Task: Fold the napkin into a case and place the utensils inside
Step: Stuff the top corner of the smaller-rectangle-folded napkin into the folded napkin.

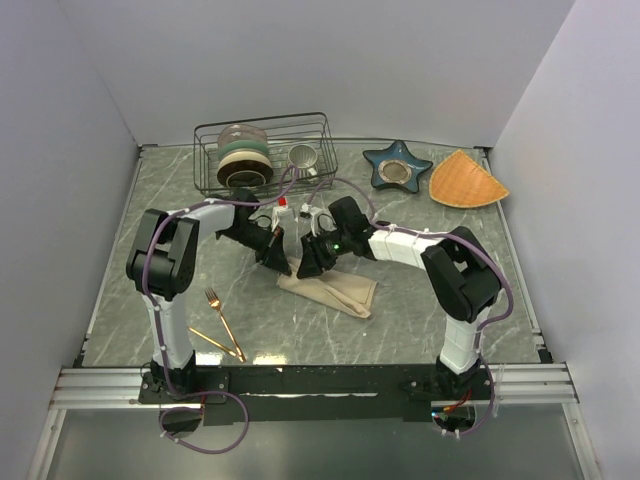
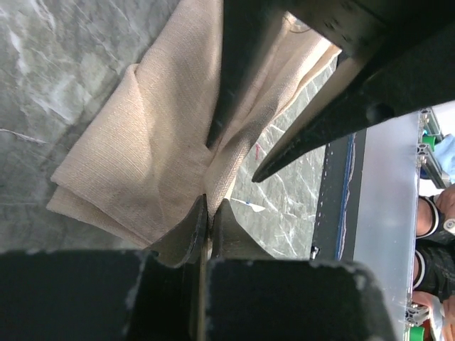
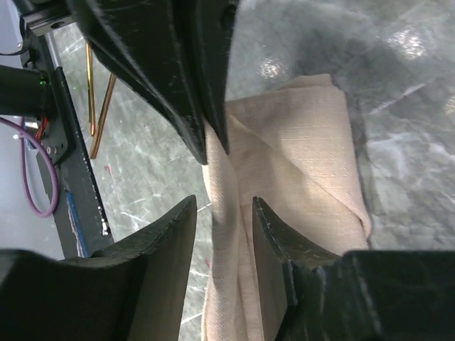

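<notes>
The beige napkin (image 1: 338, 291) lies folded into a narrow strip at the table's middle, its left end lifted. My left gripper (image 1: 282, 267) is shut on that raised edge, seen pinched in the left wrist view (image 2: 208, 204) with the cloth (image 2: 142, 156) spreading away. My right gripper (image 1: 306, 269) is open; in the right wrist view (image 3: 224, 209) its jaws straddle a raised ridge of the napkin (image 3: 306, 156) without closing on it. The gold fork (image 1: 221, 318) and gold spoon (image 1: 214, 341) lie on the table at the near left, apart from the napkin; they also show in the right wrist view (image 3: 91, 85).
A wire dish rack (image 1: 320, 135) with plates and a cup stands at the back. A blue star-shaped dish (image 1: 397, 166) and an orange wedge mat (image 1: 466, 180) lie at the back right. An aluminium rail (image 1: 320, 383) runs along the near edge.
</notes>
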